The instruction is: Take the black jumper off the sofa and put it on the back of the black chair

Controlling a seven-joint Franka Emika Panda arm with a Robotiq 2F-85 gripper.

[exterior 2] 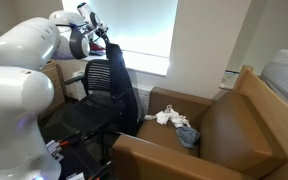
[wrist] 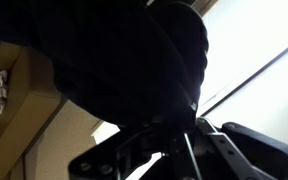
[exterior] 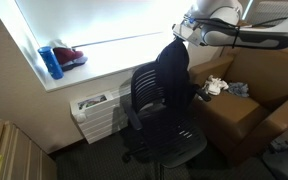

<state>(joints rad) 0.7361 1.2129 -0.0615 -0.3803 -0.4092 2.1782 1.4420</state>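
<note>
Gripper (exterior 2: pixel 99 38) holding blk jumper (exterior: pixel 172 70) on chair (exterior: pixel 144 92), nearly closed

pincer (exterior 2: pixel 101 41) jaws nearly closed, sofa clutter (exterior 2: pixel 169 118) blurred

Your black fabric jumper (exterior: pixel 171 68): draped over top of backrest of black mesh swivel office chair (exterior: pixel 144 92), hanging limp down backrest towards seat. In both exterior views you see it cover only one side of backrest (exterior 2: pixel 124 92). Wrist view: jumper fills upper frame as dark rounded mass (wrist: pixel 124 60), detail too dark for you to read. Chair (exterior 2: pixel 96 80) upright, just beside arm of brown boxy upholstered sofa (exterior 2: pixel 229 130). You cannot tell whether hem touches sofa (exterior: pixel 246 112).
</note>
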